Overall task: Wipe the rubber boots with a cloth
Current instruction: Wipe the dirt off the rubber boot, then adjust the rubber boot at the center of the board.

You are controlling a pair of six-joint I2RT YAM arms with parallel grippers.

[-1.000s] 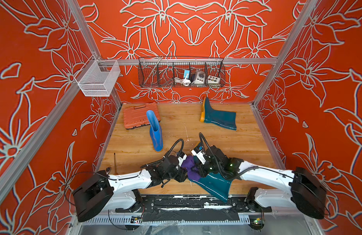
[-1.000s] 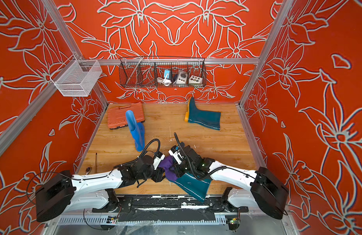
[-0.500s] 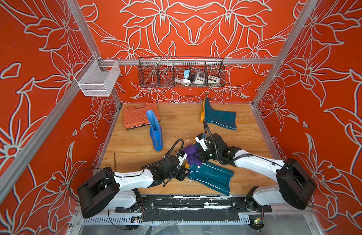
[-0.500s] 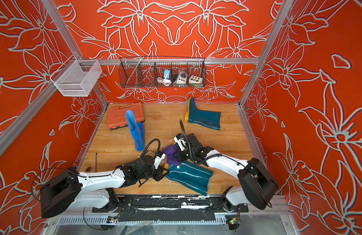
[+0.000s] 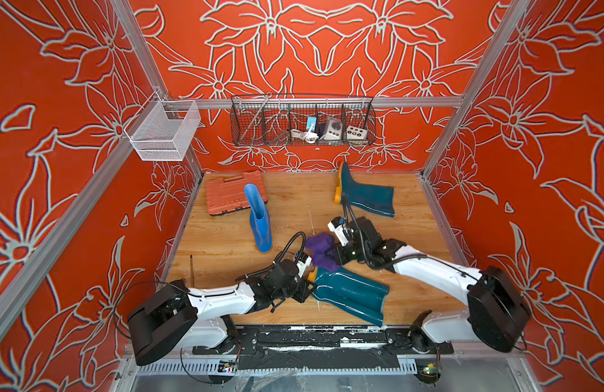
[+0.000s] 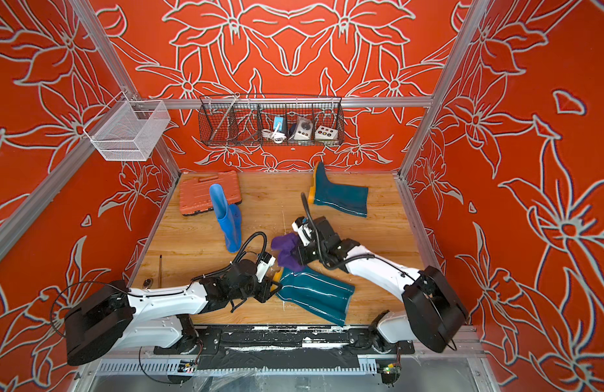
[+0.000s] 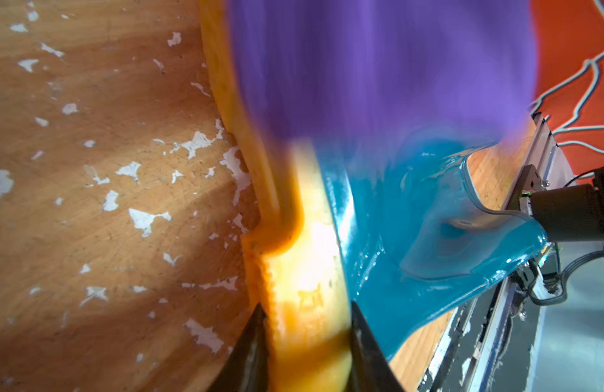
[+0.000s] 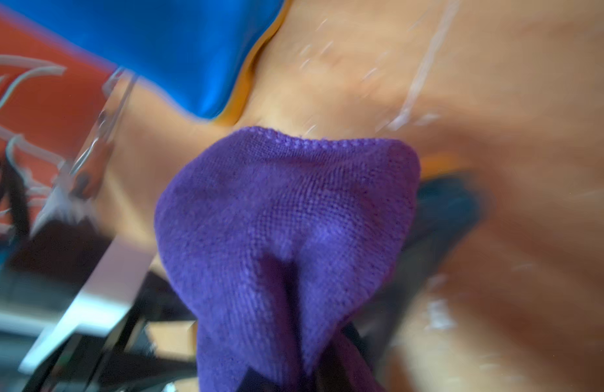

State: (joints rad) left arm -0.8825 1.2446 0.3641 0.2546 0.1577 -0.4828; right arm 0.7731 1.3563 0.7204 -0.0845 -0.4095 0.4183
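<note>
In both top views the near teal boot (image 5: 351, 293) lies on its side in the lower centre of the desk (image 5: 226, 244). The left end effector (image 7: 307, 334) is clenched on its orange-yellow sole (image 7: 304, 264). The right end effector (image 5: 338, 256) grasps the bunched purple cloth (image 5: 322, 249) at the frame centre, over the foot end of this boot. Whether the cloth touches the boot, I cannot tell.

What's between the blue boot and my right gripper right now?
The purple cloth, bunched in the shut right gripper. Between cloth and blue boot, only bare wood floor, crossed by the left arm's black cable loop, in both top views.
</note>
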